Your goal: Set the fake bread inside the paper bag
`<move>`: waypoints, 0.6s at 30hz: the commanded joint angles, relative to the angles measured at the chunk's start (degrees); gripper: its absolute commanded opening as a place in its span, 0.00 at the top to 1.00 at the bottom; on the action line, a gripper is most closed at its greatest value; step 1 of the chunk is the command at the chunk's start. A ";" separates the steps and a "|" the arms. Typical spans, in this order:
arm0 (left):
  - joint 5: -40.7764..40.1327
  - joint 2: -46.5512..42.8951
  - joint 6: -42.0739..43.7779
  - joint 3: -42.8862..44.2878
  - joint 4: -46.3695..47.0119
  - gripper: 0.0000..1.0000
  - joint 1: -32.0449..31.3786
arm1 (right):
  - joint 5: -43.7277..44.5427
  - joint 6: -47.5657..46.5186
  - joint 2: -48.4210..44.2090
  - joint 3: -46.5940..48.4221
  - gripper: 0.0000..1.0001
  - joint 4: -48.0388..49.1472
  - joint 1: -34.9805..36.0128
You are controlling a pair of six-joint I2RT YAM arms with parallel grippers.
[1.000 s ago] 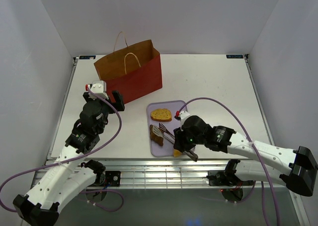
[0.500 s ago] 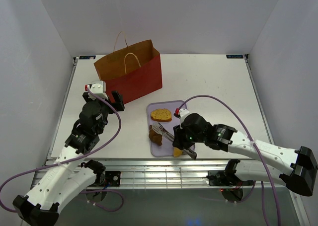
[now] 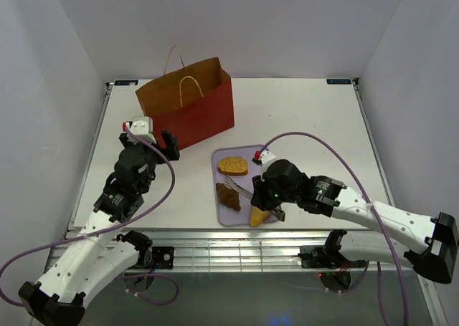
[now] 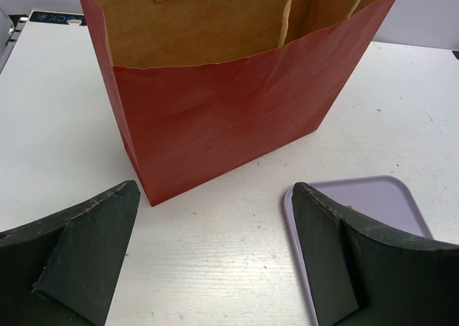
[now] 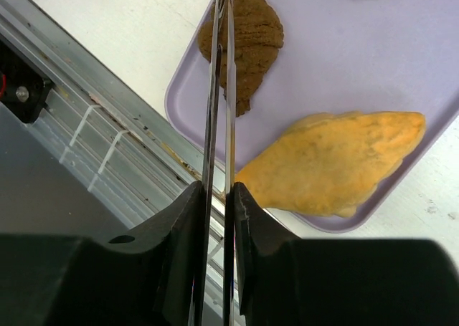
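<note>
Lavender tray (image 3: 228, 216) at the near middle of the table (image 3: 308, 118) carried a toast slice (image 3: 233, 165) at its far end, a dark brown bread piece (image 3: 229, 195) on its left and an orange-yellow wedge (image 3: 259, 216) overhanging its near edge. The right gripper (image 5: 219, 193) was clenched on metal tongs (image 5: 222, 89), their arms squeezed nearly together and reaching over the dark piece. The left gripper (image 4: 215, 197) stood released, fingers wide, just near of the red paper bag (image 3: 193, 114) at far left.

Tongs (image 5: 229, 68) run off top edge; paper bag (image 4: 229, 118) cropped.
</note>
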 commanded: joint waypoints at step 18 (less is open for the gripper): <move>-0.42 -0.67 0.11 -0.30 0.21 0.02 -0.23 | 2.96 -7.54 -3.06 8.15 0.58 -11.52 0.25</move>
